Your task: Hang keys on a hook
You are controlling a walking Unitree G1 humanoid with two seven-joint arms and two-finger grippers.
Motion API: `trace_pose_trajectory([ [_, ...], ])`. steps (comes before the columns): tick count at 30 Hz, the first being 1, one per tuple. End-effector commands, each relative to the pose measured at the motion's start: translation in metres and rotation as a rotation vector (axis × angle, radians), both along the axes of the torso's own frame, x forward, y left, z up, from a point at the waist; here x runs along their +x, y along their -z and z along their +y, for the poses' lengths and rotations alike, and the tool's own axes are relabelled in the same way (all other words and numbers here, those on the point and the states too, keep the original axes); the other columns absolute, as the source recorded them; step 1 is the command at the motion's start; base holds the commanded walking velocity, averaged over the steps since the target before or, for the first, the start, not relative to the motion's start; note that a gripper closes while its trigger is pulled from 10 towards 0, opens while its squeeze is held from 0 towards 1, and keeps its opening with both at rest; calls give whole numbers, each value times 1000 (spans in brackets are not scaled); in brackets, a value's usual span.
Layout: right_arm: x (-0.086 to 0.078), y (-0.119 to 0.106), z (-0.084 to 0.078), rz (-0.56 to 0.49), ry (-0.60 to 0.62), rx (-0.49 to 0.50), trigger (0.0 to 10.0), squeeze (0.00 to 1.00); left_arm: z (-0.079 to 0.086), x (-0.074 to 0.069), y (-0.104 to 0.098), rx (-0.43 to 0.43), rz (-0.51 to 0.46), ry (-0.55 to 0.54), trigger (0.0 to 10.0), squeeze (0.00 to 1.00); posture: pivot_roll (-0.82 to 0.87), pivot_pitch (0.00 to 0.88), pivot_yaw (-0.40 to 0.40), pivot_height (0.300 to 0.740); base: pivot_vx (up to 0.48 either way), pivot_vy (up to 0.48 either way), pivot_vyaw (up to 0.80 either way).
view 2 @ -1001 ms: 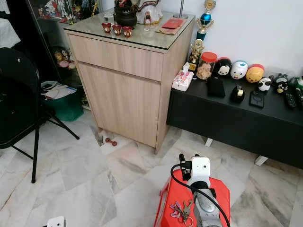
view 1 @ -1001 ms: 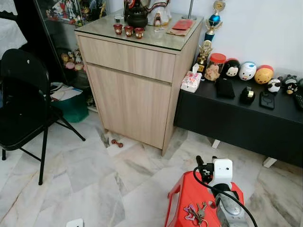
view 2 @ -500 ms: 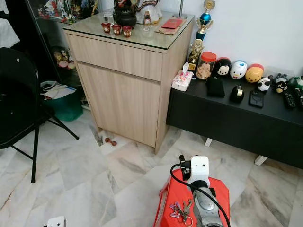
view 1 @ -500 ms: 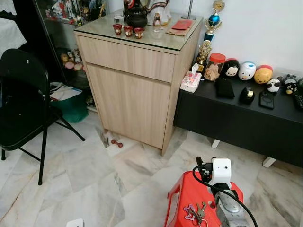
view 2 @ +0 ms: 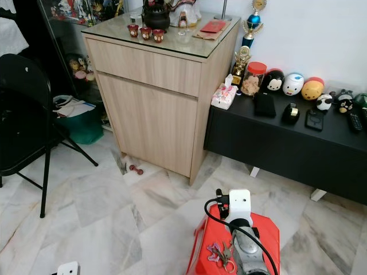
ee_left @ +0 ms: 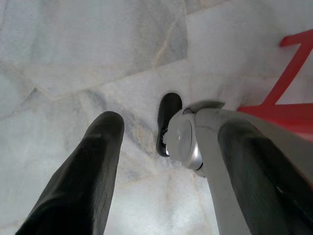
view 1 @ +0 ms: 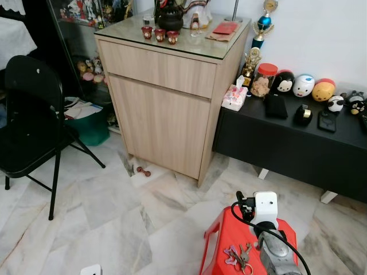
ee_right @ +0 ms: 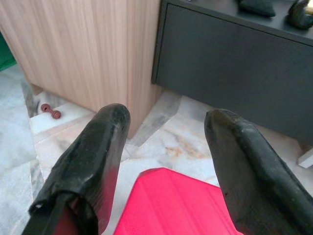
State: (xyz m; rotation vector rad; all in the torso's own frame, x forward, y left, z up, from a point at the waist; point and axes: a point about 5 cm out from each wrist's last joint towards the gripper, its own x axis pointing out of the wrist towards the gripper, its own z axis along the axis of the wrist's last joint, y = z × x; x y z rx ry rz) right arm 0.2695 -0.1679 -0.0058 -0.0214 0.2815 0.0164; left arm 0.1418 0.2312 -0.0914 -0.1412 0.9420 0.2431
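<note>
A bunch of keys (view 1: 238,256) with pink and metal pieces lies on the top of a red plastic stool (view 1: 221,239) at the bottom of the eye views. My right arm, with its white wrist block (view 1: 265,207), reaches over the stool just right of the keys. In the right wrist view my right gripper (ee_right: 166,161) is open, and its two black fingers (ee_right: 85,164) stand above the stool's far edge (ee_right: 171,205), holding nothing. My left gripper (ee_left: 168,183) hangs open over the marble floor beside a red stool leg (ee_left: 293,63).
A tall wooden cabinet (view 1: 166,97) with small cups on its glass top stands ahead. To its right a low black bench (view 1: 292,143) carries toys, a jar and trophies. A black folding chair (view 1: 31,126) is on the left. Marble floor (view 1: 114,212) lies between.
The camera has shifted a little, so the whole scene sits slightly higher and to the right. The keys still lie on the stool and my right arm has barely moved.
</note>
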Motion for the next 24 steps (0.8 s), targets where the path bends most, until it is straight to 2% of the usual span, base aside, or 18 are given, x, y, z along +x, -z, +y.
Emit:
trace_pose_trajectory([
  [1, 0, 0, -2, -4, 1, 1, 10000, 0, -2, -3, 2, -1, 19, 16, 10000, 0, 47, 0, -59, 666, 0, 0, 0],
  [24, -1, 3, -2, 25, 12, -15, 10000, 0, -2, -2, 2, -6, 23, 22, 10000, 0, 48, 0, -59, 666, 0, 0, 0],
])
